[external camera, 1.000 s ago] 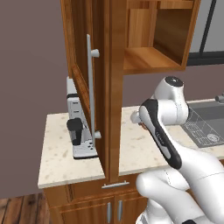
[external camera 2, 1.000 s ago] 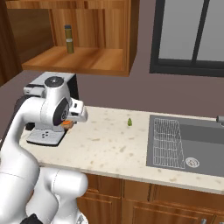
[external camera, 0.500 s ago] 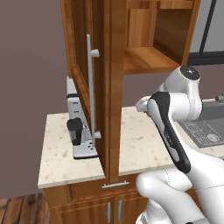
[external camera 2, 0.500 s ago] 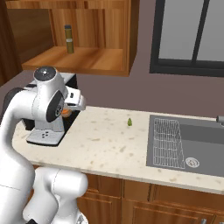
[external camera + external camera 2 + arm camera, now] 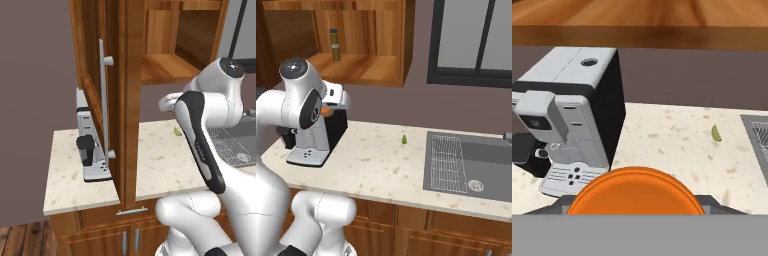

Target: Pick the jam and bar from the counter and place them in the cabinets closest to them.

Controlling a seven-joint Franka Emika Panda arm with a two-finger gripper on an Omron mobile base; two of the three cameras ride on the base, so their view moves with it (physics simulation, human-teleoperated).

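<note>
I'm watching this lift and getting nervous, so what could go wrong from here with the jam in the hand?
The jam sits between the hand's fingers in front of the coffee machine, off to its right; a slip might drop it onto the counter. Going up, the hand could clip the front edge of the cabinet shelf. The bottle already on that shelf might get knocked over.

My hand hangs above the surface, with the jar in it, just below the open cabinet. The coffee machine stands beyond my hand and to its left, at the surface's left end. The sink lies far right. A bottle stands on the cabinet shelf.
</note>
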